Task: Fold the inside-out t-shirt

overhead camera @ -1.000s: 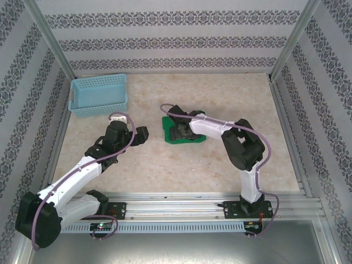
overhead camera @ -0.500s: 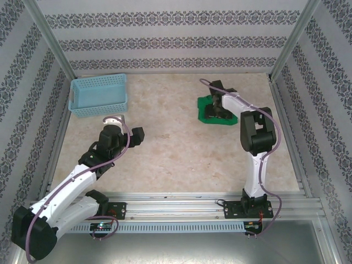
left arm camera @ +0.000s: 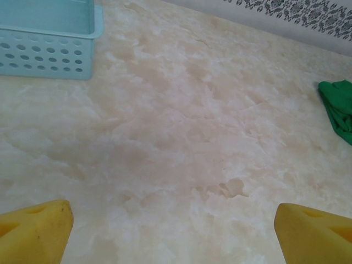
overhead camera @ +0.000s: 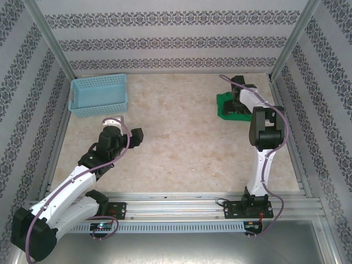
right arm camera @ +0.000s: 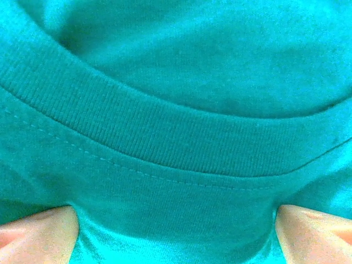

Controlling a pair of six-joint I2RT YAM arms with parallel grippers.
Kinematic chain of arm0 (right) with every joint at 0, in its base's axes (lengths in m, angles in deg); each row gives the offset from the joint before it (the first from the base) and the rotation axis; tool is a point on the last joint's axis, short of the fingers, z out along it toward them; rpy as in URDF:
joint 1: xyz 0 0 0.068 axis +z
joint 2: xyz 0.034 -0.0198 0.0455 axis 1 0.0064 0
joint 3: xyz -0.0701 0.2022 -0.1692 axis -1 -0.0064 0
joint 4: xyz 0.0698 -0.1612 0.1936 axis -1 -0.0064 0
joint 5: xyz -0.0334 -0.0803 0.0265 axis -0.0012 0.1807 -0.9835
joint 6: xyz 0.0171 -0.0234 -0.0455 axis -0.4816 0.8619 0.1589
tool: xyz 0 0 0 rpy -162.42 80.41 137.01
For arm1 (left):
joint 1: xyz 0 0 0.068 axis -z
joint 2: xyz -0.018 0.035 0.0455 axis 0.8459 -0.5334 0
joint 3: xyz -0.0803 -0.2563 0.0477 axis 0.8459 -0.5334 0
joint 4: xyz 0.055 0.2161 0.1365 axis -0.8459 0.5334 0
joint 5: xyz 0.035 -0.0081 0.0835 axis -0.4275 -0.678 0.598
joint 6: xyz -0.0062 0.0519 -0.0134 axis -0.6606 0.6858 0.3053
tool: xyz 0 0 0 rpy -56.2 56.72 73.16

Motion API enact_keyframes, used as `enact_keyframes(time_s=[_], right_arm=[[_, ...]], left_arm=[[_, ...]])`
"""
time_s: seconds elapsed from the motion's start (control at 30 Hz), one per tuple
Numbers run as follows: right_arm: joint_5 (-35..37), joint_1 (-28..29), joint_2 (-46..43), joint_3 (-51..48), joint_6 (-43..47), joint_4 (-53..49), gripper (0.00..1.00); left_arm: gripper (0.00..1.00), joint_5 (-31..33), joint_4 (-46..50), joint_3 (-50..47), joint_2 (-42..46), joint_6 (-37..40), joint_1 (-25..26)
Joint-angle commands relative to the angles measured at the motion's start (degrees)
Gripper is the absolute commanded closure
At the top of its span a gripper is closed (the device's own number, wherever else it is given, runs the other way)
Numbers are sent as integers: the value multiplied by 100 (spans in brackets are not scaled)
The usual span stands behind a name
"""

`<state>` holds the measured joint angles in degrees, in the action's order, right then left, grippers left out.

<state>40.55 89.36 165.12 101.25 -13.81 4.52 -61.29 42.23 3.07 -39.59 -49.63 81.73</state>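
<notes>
Well to the right of the light blue basket (overhead camera: pixel 98 109), about level with it on the surface (overhead camera: pixel 181 148), the t-shirt (overhead camera: pixel 224 103) lies folded in a small green rectangle. The right gripper (right arm camera: pixel 176 234) presses into it, fingers spread apart, with the ribbed collar band just ahead. Nearer than the basket, the left gripper (left arm camera: pixel 173 234) hovers over bare surface with its fingers spread wide, well apart from the t-shirt.

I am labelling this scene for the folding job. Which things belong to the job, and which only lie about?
Job:
- t-shirt
- right claw, at the t-shirt

Lying about:
- basket, far left
</notes>
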Motion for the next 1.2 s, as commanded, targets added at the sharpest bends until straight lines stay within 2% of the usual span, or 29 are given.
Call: enact_keyframes(time_s=[0.0,0.2,0.53,0.67,0.87,0.97,1.17], right_arm=[[293,-257,372,369,281,-138,9],[-104,-493,967,1547,273,-543,7],[-16,-590,2282,4088,641,-1451,3],[-96,-623,2444,4488,659,-1575,2],[-108,-627,1957,4121,684,-1560,2],[-189,-625,1174,3158,622,-1043,2],[-372,-513,-355,1198,507,-64,2]], left_arm=[[5,116,-261,-105,-58,207,-34],[6,220,-613,-270,-241,251,-59],[5,412,-716,-174,-601,458,-94],[5,582,-680,-202,-598,511,-102],[4,741,-759,-207,-598,492,-102],[0,991,-715,-182,-592,449,-103],[0,1766,-433,-32,-643,439,-109]])
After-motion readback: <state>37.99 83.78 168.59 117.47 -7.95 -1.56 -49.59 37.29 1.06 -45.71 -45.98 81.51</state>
